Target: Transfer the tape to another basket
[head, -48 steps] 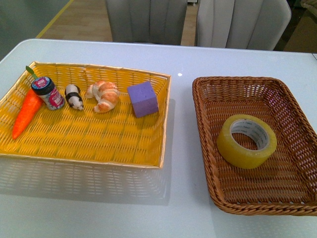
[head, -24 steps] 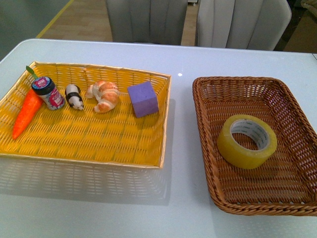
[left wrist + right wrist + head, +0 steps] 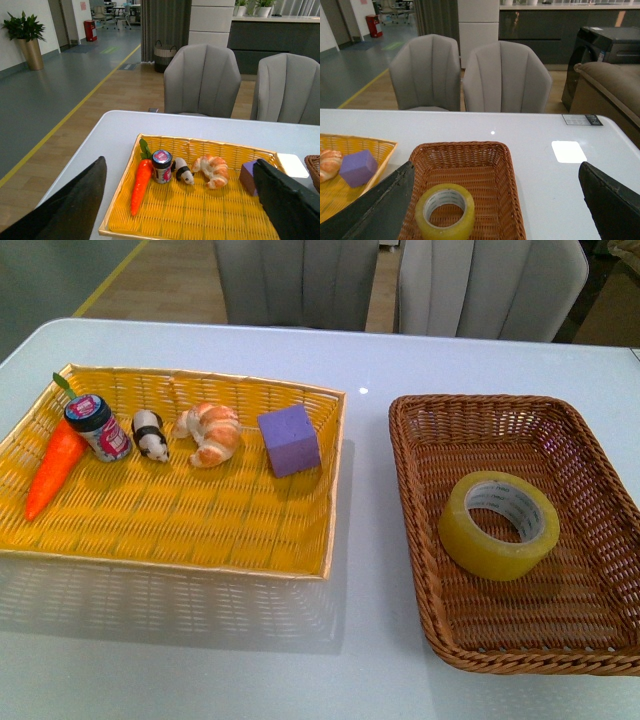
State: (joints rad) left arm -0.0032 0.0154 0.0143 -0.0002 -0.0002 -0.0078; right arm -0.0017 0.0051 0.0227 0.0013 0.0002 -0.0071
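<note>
Hovering high above a white table (image 3: 370,340), both grippers stand with jaws spread wide and nothing between them. The left gripper (image 3: 180,200) looks down over a bright yellow woven tray (image 3: 180,530), its dark fingers (image 3: 75,205) framing the view at either edge; the right gripper (image 3: 495,210) does the same over the dark brown wicker basket (image 3: 410,490).

The tape (image 3: 498,524), a wide yellowish roll with a white printed core, lies flat inside the brown basket, left of its middle and close to the left wall. In the right wrist view the tape (image 3: 444,211) sits between the two open fingers, well below them.

In the yellow tray, a row of small items lines the far side: an orange toy carrot (image 3: 54,466) with a green top, a small jar (image 3: 98,426) with a dark lid just beside it, a black-and-white panda figure (image 3: 151,435), a croissant (image 3: 208,432) and a purple block (image 3: 288,440).

The tray and basket sit side by side, apart. Two grey chairs (image 3: 470,75) stand behind the table.
</note>
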